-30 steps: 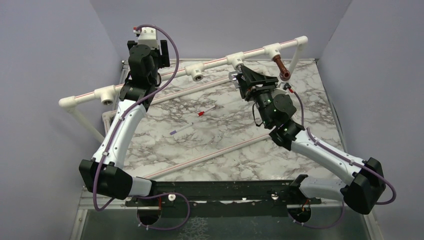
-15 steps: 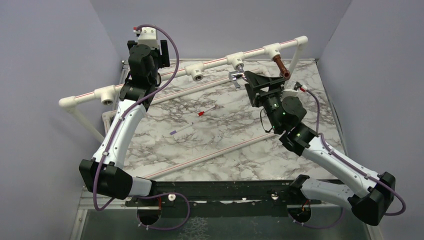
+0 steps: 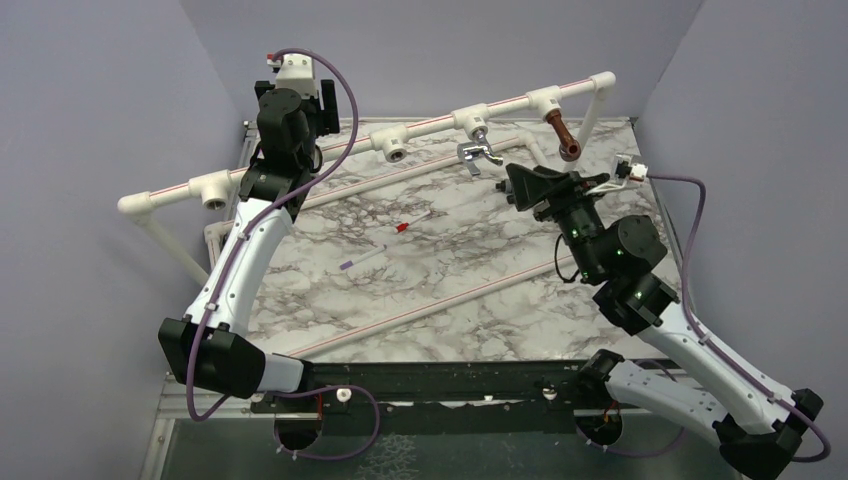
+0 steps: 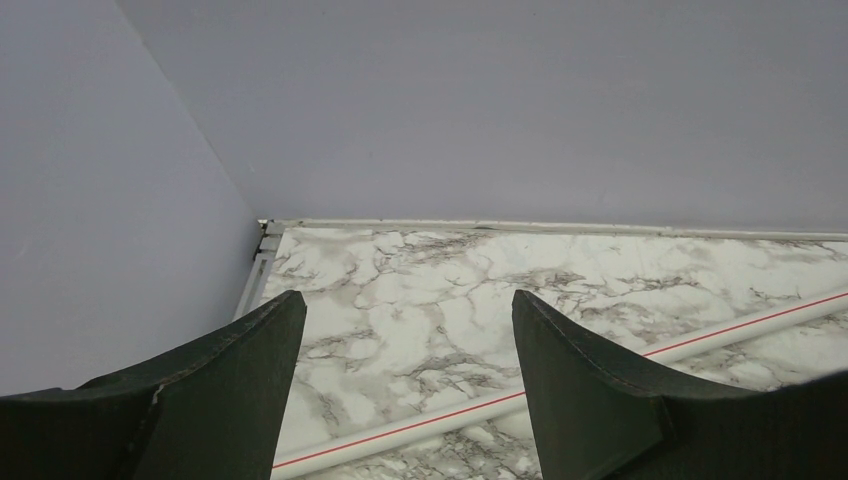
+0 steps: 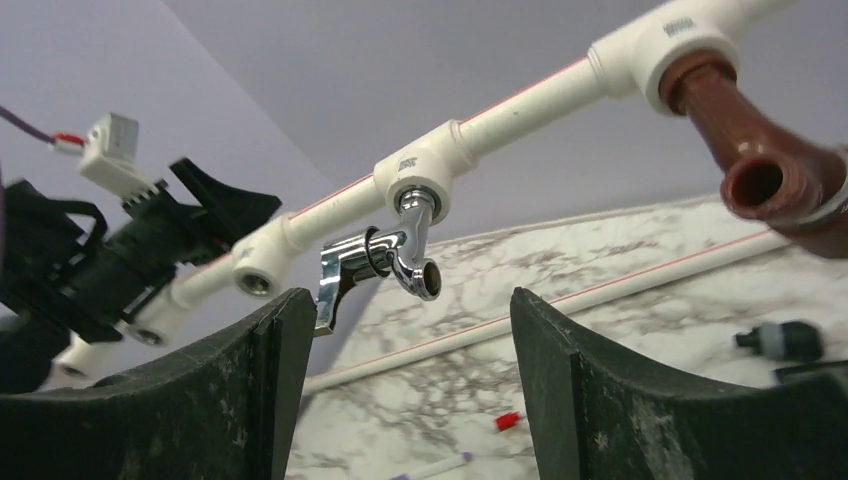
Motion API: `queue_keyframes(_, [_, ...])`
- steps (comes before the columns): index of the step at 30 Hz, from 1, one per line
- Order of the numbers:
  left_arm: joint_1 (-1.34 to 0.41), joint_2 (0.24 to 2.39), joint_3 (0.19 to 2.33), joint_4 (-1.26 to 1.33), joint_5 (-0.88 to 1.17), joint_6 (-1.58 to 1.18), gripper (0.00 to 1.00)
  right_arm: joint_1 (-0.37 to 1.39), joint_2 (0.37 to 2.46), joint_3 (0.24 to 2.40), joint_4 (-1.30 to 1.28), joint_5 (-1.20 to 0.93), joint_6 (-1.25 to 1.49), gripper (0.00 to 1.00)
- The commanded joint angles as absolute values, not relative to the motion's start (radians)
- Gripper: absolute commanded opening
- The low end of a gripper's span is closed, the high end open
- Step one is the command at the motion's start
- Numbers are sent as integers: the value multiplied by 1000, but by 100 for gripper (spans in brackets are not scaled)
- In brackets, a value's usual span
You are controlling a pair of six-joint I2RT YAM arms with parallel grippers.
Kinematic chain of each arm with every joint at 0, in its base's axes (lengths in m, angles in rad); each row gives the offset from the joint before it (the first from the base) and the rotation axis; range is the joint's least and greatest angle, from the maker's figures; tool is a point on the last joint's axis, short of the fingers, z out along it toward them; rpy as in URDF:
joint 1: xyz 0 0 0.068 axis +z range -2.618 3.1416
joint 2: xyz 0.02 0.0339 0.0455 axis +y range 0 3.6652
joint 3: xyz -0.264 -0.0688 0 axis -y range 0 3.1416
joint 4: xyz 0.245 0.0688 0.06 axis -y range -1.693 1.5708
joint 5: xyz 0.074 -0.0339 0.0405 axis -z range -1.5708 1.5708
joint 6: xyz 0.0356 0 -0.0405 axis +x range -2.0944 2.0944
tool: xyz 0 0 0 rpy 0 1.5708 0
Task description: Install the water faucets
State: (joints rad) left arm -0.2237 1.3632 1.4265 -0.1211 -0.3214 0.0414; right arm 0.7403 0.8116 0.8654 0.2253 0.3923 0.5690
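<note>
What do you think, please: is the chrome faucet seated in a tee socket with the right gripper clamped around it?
Not quite. The chrome faucet does sit in a tee socket, but the right gripper is open and apart from it, not clamped around it; the right wrist view shows this.

The location is a robotics laboratory test cell. Plain lavender panels [image 3: 440, 50] enclose a marble-patterned surface [image 3: 440, 270] on three sides. A left arm [image 3: 240, 250] and a right arm [image 3: 700, 340] are bolted to a black rail [image 3: 450, 385] at its near edge. A freestanding white pipe frame [image 3: 545, 98] carries a chrome faucet [image 3: 478, 152] and a reddish-brown faucet [image 3: 563, 135].
</note>
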Motion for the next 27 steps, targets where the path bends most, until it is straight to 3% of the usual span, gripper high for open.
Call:
queue_keyframes(1, [-218,1388,1408,-226,-318,41,77,746,800,916,139,298,186,76])
queue_keyframes(10, [-219,1391,1410,-227,-305,34,77,746,792,923,104,127,-396,83])
queue_keyframes(17, [-218,1392,1410,-226,-301,29,77,746,824,913,25,-44,-864,83])
queue_keyframes(27, [-219,1380,1405,-215,-280,14,77,746,912,888,216,-21,-1257,81])
